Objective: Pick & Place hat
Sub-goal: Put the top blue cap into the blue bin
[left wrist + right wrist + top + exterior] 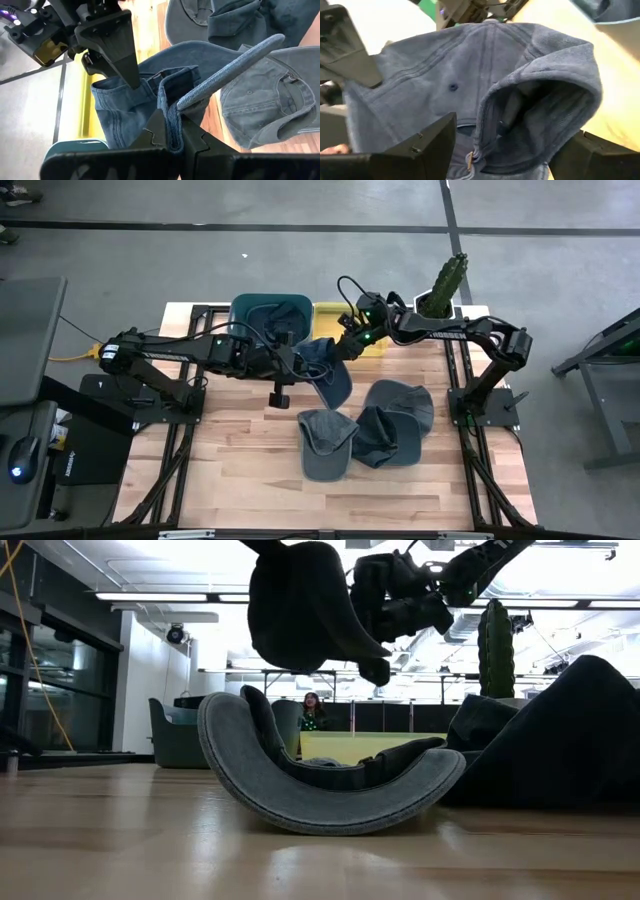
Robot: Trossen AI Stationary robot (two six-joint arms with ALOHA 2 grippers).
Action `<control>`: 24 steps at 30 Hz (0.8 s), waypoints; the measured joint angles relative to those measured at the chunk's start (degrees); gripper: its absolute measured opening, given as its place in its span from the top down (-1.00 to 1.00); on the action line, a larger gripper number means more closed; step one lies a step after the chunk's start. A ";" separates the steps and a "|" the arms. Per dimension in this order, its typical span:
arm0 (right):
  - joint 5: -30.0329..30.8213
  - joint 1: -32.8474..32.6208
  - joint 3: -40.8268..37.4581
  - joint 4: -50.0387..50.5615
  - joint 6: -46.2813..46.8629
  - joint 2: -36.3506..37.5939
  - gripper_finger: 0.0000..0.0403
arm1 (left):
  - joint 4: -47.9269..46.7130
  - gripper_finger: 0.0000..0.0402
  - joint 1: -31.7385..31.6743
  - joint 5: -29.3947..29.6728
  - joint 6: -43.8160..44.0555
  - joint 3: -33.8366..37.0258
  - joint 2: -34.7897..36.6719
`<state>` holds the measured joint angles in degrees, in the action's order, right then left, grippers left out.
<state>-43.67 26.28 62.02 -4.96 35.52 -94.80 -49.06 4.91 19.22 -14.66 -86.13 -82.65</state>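
A blue hat (330, 370) hangs in the air above the bench (240, 470), near the teal bin (268, 315) and the yellow tray (345, 315) at the far edge. The left gripper (172, 137) is clamped on a fold of its fabric, while the right gripper (502, 145) has its fingers spread apart around the hat's crown. Three more hats (365, 425) lie in a loose pile on the wood just beside it.

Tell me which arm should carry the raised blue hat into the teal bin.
Left, probably. The left tool is shut on the blue hat, and the teal bin stands on the left arm's side. The right tool also reaches the hat, fingers spread around the crown.
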 joint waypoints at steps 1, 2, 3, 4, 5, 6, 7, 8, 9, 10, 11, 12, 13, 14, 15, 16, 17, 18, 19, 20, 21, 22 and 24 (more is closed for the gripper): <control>0.82 0.00 0.00 0.12 0.00 0.00 -0.29 | 0.00 1.00 0.00 0.02 0.03 0.00 0.00; 1.39 0.00 0.00 0.12 0.00 0.00 -0.29 | 0.00 1.00 0.00 0.02 0.12 0.00 0.00; 1.81 0.00 0.00 0.16 0.00 0.00 -0.29 | 0.00 1.00 0.00 0.04 0.13 0.00 0.00; 2.13 0.00 0.00 0.24 0.00 0.00 -0.29 | 0.00 1.00 0.00 0.04 0.14 0.00 0.00; 2.36 0.00 0.00 0.42 -0.01 0.00 -0.29 | 0.00 1.00 0.00 0.04 0.15 0.00 0.00; 2.67 0.00 0.00 0.76 -0.02 0.00 -0.28 | 0.00 1.00 0.00 0.02 0.13 0.00 0.00; 2.91 0.00 0.00 1.19 0.00 0.00 -0.28 | 0.00 1.00 0.00 0.02 0.14 0.00 0.00; 3.09 0.00 0.00 1.62 0.00 0.00 -0.28 | 0.00 1.00 0.00 0.02 0.15 0.00 0.00; 3.37 0.00 0.00 2.12 0.00 0.00 -0.28 | 0.00 1.00 0.00 0.03 0.15 0.00 0.00; 3.75 0.00 0.00 2.77 -0.03 0.00 -0.28 | 0.00 1.00 0.00 0.02 0.15 0.00 0.00; 4.22 0.00 0.00 3.53 -0.02 0.00 -0.28 | 0.00 1.00 0.00 0.02 0.17 0.00 0.00; 4.60 0.00 0.00 4.27 -0.03 0.00 -0.27 | 0.00 1.00 0.00 0.02 0.17 0.00 0.00; 4.90 0.00 0.00 4.98 -0.28 0.00 -0.26 | -0.02 1.00 0.00 0.02 0.19 0.00 0.00; 5.03 0.00 0.00 5.46 -0.68 0.00 -0.23 | -0.02 1.00 0.00 0.02 0.20 0.00 0.00; 5.06 0.00 0.00 5.61 -0.93 0.00 -0.20 | -0.02 1.00 0.00 0.02 0.22 0.00 0.00; 5.05 0.00 0.00 5.64 -1.01 0.00 -0.15 | -0.02 1.00 0.00 0.02 0.31 0.00 0.00; 5.04 0.00 0.00 5.62 -1.05 0.00 -0.10 | -0.02 1.00 0.00 0.02 0.38 0.00 0.00; 5.04 0.00 0.00 5.58 -1.07 0.00 -0.04 | -0.02 1.00 0.00 0.02 0.47 0.00 0.00; 5.05 0.00 0.00 5.52 -1.07 0.00 0.02 | -0.02 1.00 0.00 0.02 0.59 0.00 0.00; 5.03 0.00 0.00 5.36 -1.07 0.00 0.09 | -0.02 1.00 0.00 0.02 0.61 0.00 0.00; 4.83 0.00 0.00 5.11 -1.09 0.00 0.15 | -0.02 1.00 0.00 0.02 0.77 0.00 0.00; 4.66 0.00 0.00 5.02 -1.18 0.00 0.23 | -0.02 1.00 0.00 0.02 0.98 0.00 0.00; 4.29 0.00 0.00 4.83 -1.84 0.00 0.38 | -0.02 1.00 0.00 0.00 1.05 0.00 0.00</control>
<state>-39.38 26.28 62.02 -0.13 33.68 -94.80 -49.08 4.91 19.22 -13.61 -86.13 -82.65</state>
